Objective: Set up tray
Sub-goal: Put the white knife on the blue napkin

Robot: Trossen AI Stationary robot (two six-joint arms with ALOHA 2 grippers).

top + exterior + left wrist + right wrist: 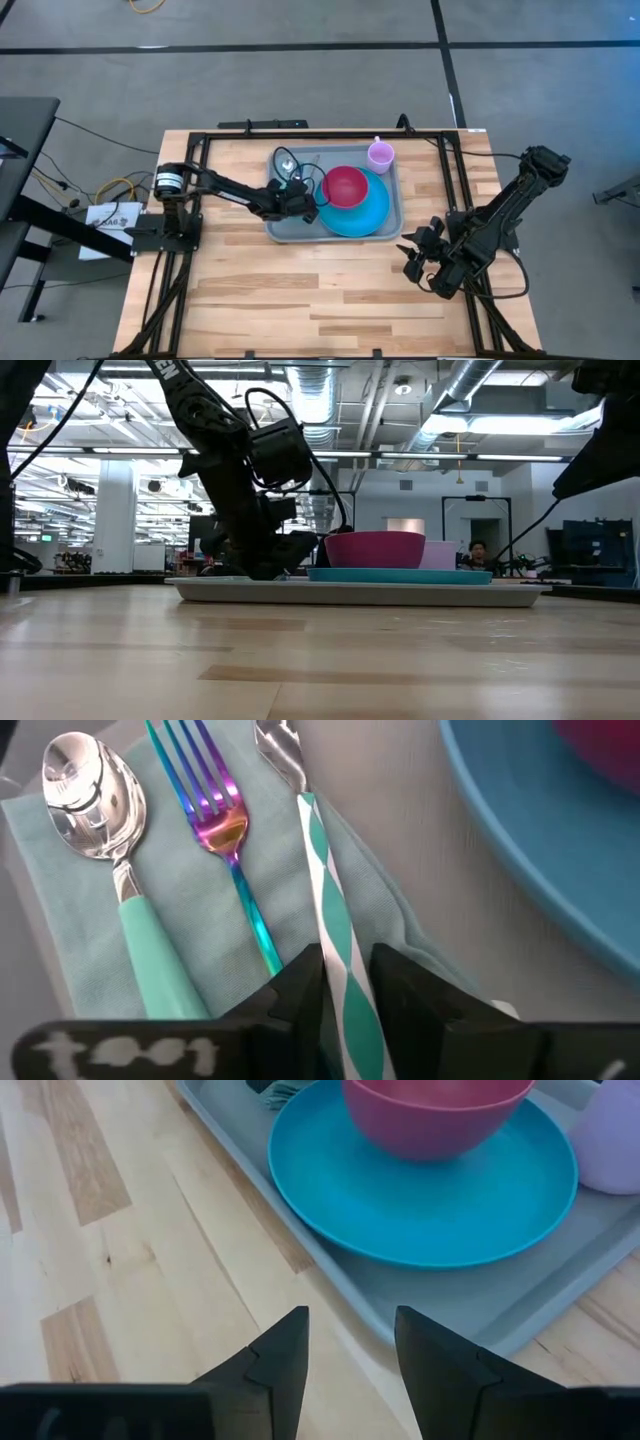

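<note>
Pincer of the left arm [345,995] nips a teal-and-white striped knife handle over the tray [285,228]; the right pincer [350,1355] waits, parted and empty.

High view: the tray lies mid-table [260,300], carrying a blue plate [365,213], a pink bowl [345,185] and a lilac cup [380,155]; the right arm hovers above the table just beside it.
Low view: the left arm reaches down onto the tray's near end.
Left wrist view: a spoon [95,810] and rainbow fork [220,815] rest on a teal napkin [80,940].
Right wrist view: bare wood lies between its fingers.
</note>
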